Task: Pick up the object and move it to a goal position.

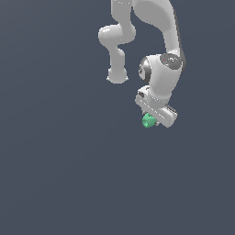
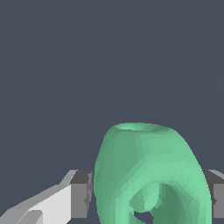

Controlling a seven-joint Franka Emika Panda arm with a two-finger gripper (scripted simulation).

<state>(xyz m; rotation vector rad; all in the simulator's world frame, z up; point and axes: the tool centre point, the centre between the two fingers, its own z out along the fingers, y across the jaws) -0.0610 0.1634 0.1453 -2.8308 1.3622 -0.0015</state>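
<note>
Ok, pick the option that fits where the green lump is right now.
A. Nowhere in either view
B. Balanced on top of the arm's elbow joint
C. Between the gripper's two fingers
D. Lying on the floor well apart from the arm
C. In the wrist view the green lump fills the gap between the gripper fingers, one on each side of it.

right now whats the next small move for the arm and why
Probably keep the claw shut and start carrying the green lump toward the goal. The wrist view shows a finger against each side of the lump, so it looks gripped. No goal marker shows in either view, so I can't give a direction.
</note>
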